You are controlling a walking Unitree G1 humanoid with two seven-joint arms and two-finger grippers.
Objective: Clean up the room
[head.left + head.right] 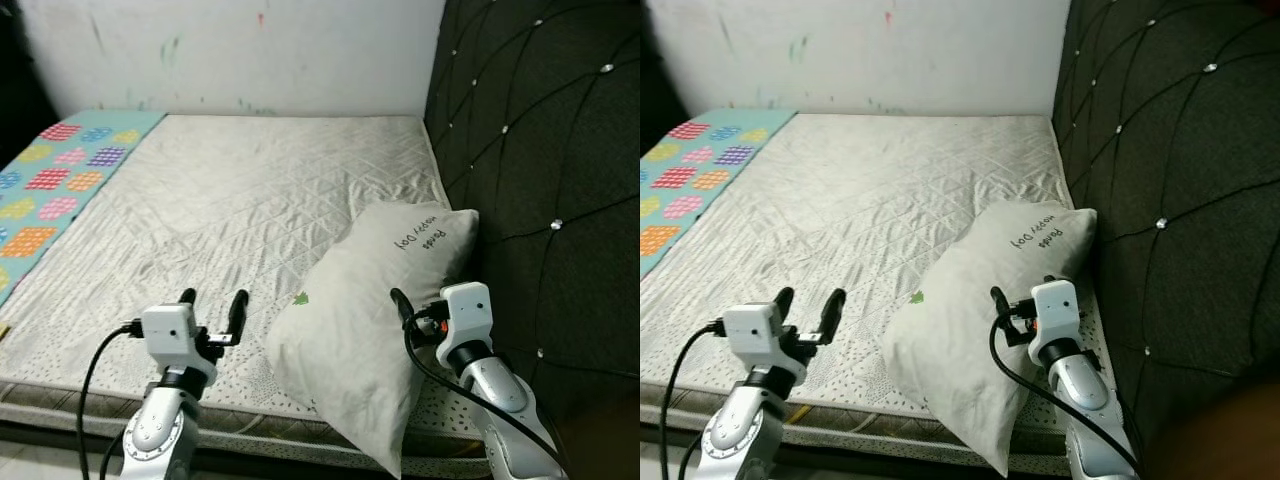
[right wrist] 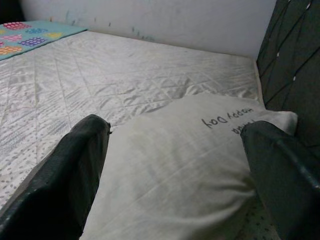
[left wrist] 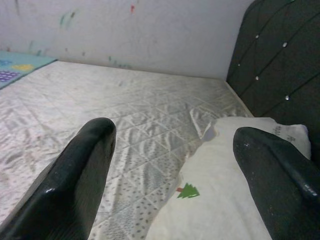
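In the left eye view, a bed (image 1: pixel 230 200) covered by a pale quilted mattress cover fills the middle of the scene, with one white pillow (image 1: pixel 365 310) lying on it near the front edge, its far end leaning against the dark tufted headboard (image 1: pixel 540 170) on the robot's right. The pillow carries dark lettering near its far end and one small green tree mark on its near side. One turquoise blanket with coloured patches (image 1: pixel 50 190) lies along the bed's left side, and a white wall (image 1: pixel 240 50) with faint paint marks stands behind. The left gripper (image 1: pixel 212 305) hovers over the front edge of the mattress just left of the pillow, its two black fingers spread apart and holding nothing. The right gripper (image 1: pixel 420 315) sits at the pillow's right side, close by the headboard; one finger is visible and the gripper's own white housing hides the other. The right eye view gives the same layout, the right gripper beside the pillow's edge. In the left wrist view, two fingers (image 3: pixel 75 185) stand wide apart, with the mattress and the pillow's tree-marked corner between them. In the right wrist view, two fingers (image 2: pixel 70 185) are likewise wide apart, straddling the pillow without visibly pinching it.
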